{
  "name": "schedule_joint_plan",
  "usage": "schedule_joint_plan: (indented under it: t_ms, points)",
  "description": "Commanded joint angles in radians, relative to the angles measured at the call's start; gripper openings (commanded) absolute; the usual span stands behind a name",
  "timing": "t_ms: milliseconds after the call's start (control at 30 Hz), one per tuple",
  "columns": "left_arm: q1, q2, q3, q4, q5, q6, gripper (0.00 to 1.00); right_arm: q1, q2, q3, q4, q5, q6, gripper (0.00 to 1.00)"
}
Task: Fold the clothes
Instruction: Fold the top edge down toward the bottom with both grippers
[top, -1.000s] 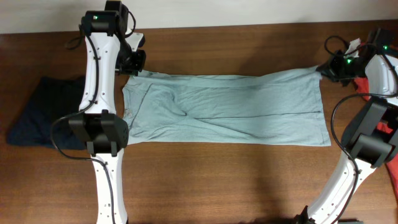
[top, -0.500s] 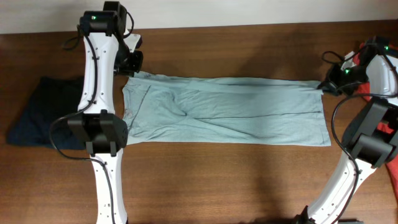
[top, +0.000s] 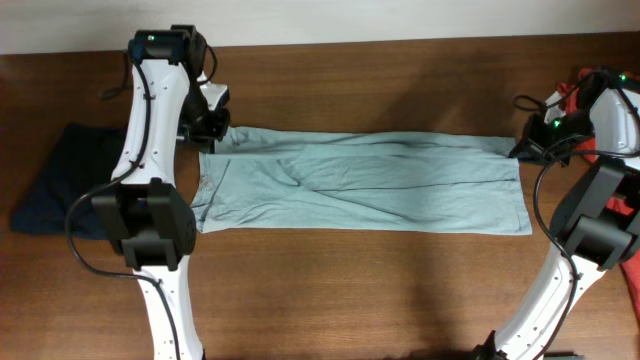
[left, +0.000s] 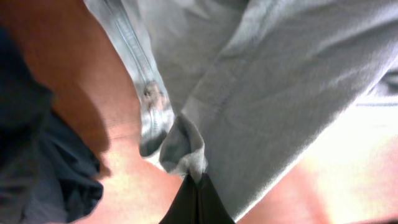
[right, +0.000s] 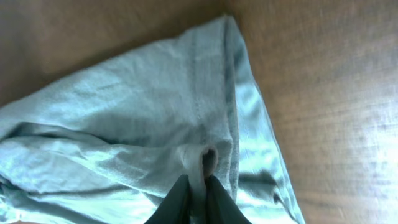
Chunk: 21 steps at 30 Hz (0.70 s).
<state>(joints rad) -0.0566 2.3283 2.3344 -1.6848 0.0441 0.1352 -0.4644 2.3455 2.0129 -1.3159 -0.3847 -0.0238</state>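
- Across the middle of the wooden counter (top: 350, 290) lies the pale grey-blue T-shirt (top: 370, 185). It forms a long flat band running left to right, in soft knit jersey with shallow wrinkles and one thin crease along its length.
- At the band's far left corner, my left end effector (top: 213, 128) is pinched fully together on a small tuft of the cloth. My wrist view shows the fabric puckered just above my dark fingertips (left: 196, 202), with a stitched hem running beside the tuft.
- At the far right corner, my right end effector (top: 520, 148) is closed down to a narrow slit on a fold of the hem. A little loop of jersey stands up between my fingers (right: 177, 202), and the double-stitched edge runs away from them over bare wood.
- Between my two grips the far edge of the T-shirt is drawn fairly straight.
- The near edge lies flat and even on the counter, while the left end curves and rumples.
- A navy garment (top: 60, 185) sits in a crumpled dark heap near the T-shirt's left end, on the outer side of my left arm.
- A red-orange garment (top: 633, 265) shows at the right border, mostly hidden behind my right arm.
- A broad stretch of smooth brown wood runs along the near edge, and a narrower strip runs behind the far edge.
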Motion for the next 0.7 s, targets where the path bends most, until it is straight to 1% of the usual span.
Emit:
schedule_joint_plan:
  t_ms: [0,100,300,433,600,667]
  points:
    - [0.004,-0.063,-0.083,-0.003,0.000,0.009,0.00,-0.008,-0.037,0.014,-0.049,0.097,-0.023,0.13]
    - [0.004,-0.072,-0.126,-0.003,-0.001,0.010,0.00,-0.008,-0.037,0.014,-0.085,0.132,-0.025,0.13]
    - [0.005,-0.072,-0.193,-0.004,-0.019,0.010,0.00,-0.008,-0.038,0.014,-0.108,0.137,-0.048,0.13]
    - [0.004,-0.075,-0.246,-0.004,-0.019,0.010,0.00,-0.008,-0.038,0.016,-0.129,0.202,-0.047,0.13]
    - [0.004,-0.119,-0.341,-0.004,-0.019,0.010,0.00,-0.008,-0.039,0.024,-0.138,0.211,-0.047,0.13]
    - [0.004,-0.136,-0.363,-0.004,-0.026,0.010,0.03,-0.008,-0.039,0.024,-0.140,0.211,-0.047,0.13]
